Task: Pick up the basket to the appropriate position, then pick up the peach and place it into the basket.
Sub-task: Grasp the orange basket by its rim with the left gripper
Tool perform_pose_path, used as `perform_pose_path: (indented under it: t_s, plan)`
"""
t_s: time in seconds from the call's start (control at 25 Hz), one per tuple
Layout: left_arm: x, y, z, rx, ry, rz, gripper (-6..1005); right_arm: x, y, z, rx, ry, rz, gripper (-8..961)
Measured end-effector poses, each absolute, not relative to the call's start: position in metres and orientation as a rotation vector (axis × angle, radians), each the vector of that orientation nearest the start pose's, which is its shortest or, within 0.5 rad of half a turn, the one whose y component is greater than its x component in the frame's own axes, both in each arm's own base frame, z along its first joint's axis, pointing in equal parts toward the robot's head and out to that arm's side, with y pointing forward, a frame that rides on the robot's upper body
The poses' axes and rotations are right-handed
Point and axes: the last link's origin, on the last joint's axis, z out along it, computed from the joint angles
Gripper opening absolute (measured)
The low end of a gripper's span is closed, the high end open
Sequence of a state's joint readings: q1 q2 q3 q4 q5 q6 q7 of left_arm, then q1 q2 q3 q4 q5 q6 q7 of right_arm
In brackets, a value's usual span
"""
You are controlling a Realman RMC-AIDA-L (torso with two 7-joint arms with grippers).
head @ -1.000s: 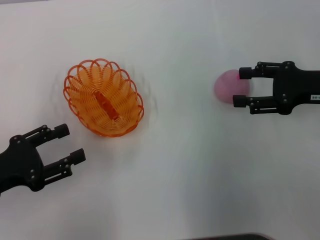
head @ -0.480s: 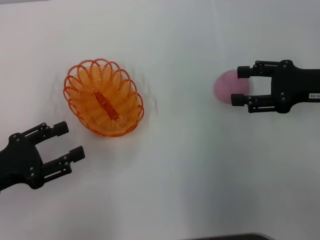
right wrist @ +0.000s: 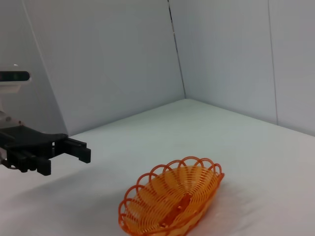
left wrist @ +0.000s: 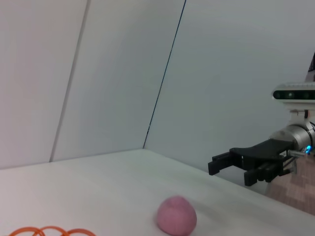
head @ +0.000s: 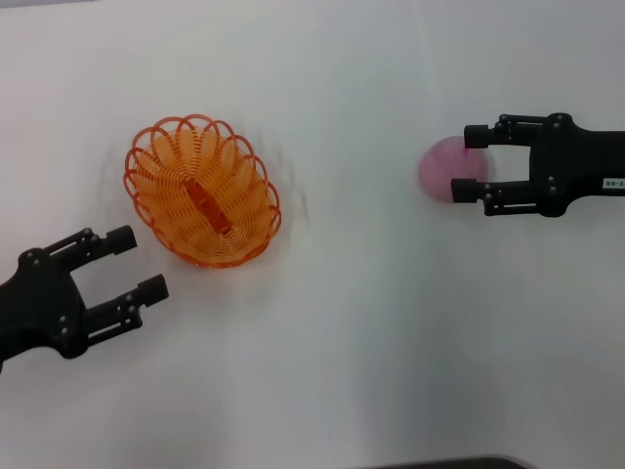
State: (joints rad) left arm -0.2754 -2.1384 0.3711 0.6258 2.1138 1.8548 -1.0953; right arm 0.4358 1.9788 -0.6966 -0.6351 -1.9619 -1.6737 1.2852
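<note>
The orange openwork basket [head: 202,190] sits empty on the white table, left of centre; it also shows in the right wrist view [right wrist: 172,197], and its rim shows in the left wrist view [left wrist: 49,230]. The pale pink peach [head: 447,168] lies on the table at the right and shows in the left wrist view [left wrist: 176,215]. My right gripper [head: 472,163] is open, its fingertips either side of the peach's right edge, above it. My left gripper [head: 137,264] is open and empty, near the basket's front left.
The white table [head: 371,332] spreads all around. Grey walls stand behind it in the wrist views. A dark edge shows at the table's front.
My left gripper has shifted slightly toward the basket. My right gripper has stayed almost still over the peach. Basket and peach have not moved.
</note>
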Motion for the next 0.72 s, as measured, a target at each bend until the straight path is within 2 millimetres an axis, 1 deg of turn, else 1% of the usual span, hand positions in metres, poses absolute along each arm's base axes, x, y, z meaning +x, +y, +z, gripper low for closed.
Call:
perform_pose_path:
  t_s: [0.16, 0.32, 0.48, 0.72]
  plan:
    - [-0.314, 0.228, 0.006, -2.557, -0.618, -0.968, 748, 0.298, 0.302, 0.037, -2.739, 0.553, 0.683, 820]
    - [-0.307, 0.241, 0.015, -2.469, -0.57, -1.029, 748, 0.298, 0.302, 0.037, -2.738, 0.55, 0.685, 820]
    - [-0.304, 0.247, 0.021, -2.417, -0.54, -1.065, 748, 0.298, 0.302, 0.036, -2.733, 0.548, 0.69, 820]
    - [-0.298, 0.261, 0.029, -2.31, -0.5, -1.115, 748, 0.296, 0.302, 0.034, -2.733, 0.541, 0.7, 820]
